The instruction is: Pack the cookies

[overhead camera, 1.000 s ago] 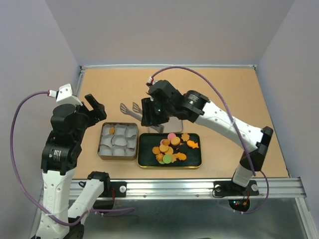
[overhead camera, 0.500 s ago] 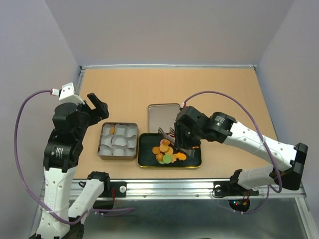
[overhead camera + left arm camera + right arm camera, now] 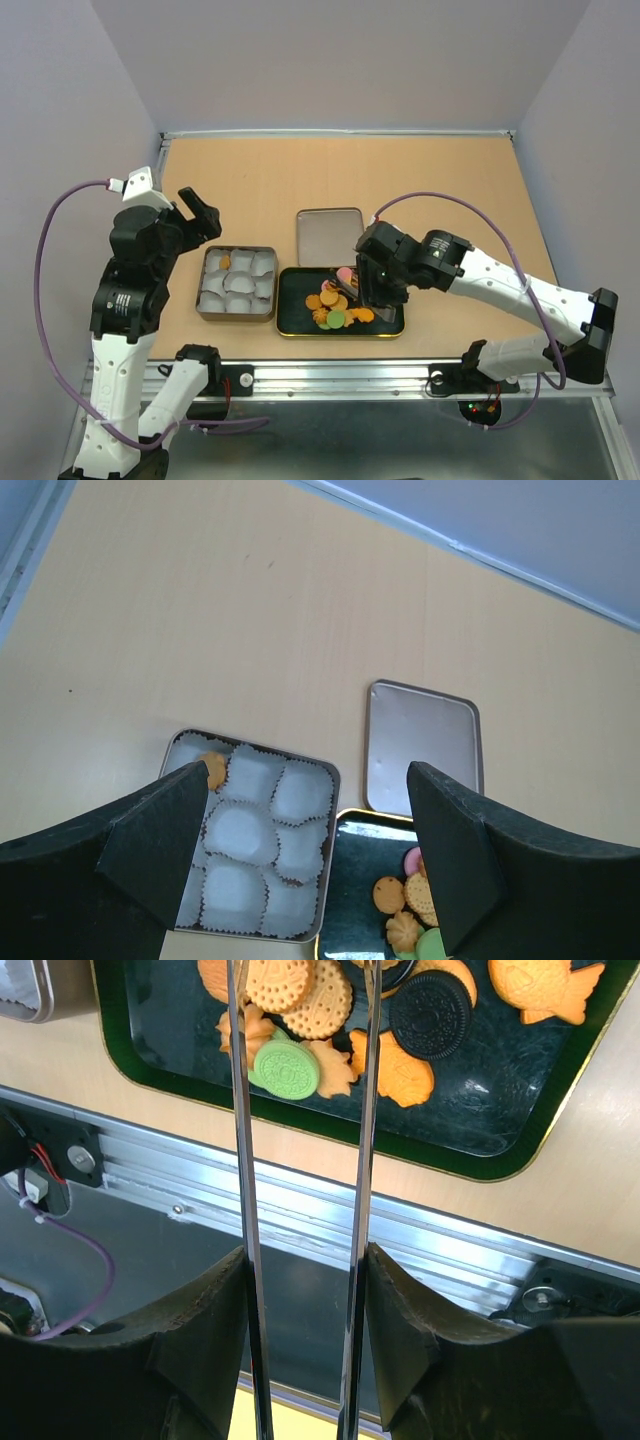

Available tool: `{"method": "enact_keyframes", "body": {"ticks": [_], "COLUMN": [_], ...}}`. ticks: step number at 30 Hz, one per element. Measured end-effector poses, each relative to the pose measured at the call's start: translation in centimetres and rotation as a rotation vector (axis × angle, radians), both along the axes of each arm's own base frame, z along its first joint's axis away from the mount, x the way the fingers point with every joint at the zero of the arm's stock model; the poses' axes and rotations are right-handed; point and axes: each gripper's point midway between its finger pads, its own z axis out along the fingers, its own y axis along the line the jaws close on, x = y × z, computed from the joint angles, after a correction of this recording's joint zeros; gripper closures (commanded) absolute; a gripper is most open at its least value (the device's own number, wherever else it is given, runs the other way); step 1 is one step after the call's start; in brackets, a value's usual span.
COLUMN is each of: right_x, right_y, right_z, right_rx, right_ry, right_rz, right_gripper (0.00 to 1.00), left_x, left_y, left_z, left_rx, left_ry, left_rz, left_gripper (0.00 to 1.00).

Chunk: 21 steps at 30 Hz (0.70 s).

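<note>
Over tray (image 3: 293, 318): right pincer (image 3: 305, 1260), pinching tongs (image 3: 243, 1160), just swung down to cookies (image 3: 335, 305).
Left pincer (image 3: 310, 810): spread, idle.
Meaning: next pick-up likely imminent.

The tongs (image 3: 243, 1160) run off the right wrist view's top edge, and the right pincer (image 3: 366, 291) covers some cookies (image 3: 333, 306).

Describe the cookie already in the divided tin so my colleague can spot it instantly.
Left of the dark tray of cookies sits a square metal tin lined with white paper cups. In its far-left corner cup lies one small orange cookie, the only coloured thing among those white cups.
</note>
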Motion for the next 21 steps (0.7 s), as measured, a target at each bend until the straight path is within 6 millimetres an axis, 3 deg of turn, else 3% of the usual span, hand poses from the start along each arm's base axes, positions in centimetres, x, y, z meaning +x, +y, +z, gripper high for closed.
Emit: {"method": "enact_keyframes", "body": {"ticks": [21], "right_x": [0.0], "right_y": [2.4], "right_z": [-2.8], "right_rx": [-0.027], "right_ry": [0.082], "right_rz": [0.046], "right_gripper": [0.49], "left_x": [-0.9], "left_y": [0.3], "left_z": [0.7], "left_rx": [-0.001], "left_ry": [-0.036], "left_rz": [0.007], "left_gripper": [0.08]}}
